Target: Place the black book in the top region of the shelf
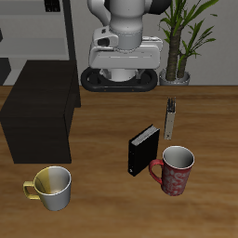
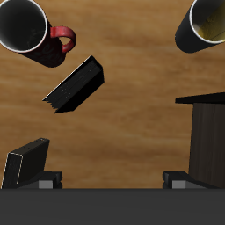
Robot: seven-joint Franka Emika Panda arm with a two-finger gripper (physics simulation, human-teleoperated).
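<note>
The black book (image 1: 143,151) stands upright on the wooden table between the shelf and the red mug, with its pale page strip at the side. It also shows in the wrist view (image 2: 75,85), well below the gripper. The shelf (image 1: 39,121), a low matte-black cabinet, stands beside the book at the table's side; its corner shows in the wrist view (image 2: 206,132). My gripper (image 2: 112,180) is open and empty, its fingertips (image 2: 48,178) wide apart, held high above the table behind the book. The arm (image 1: 121,42) is raised at the table's back.
A red mug (image 1: 175,169) stands close beside the book, toward the front edge. A yellow mug (image 1: 53,186) stands in front of the shelf. A slim grey upright object (image 1: 170,116) stands behind the red mug. A potted plant (image 1: 181,37) is at the back.
</note>
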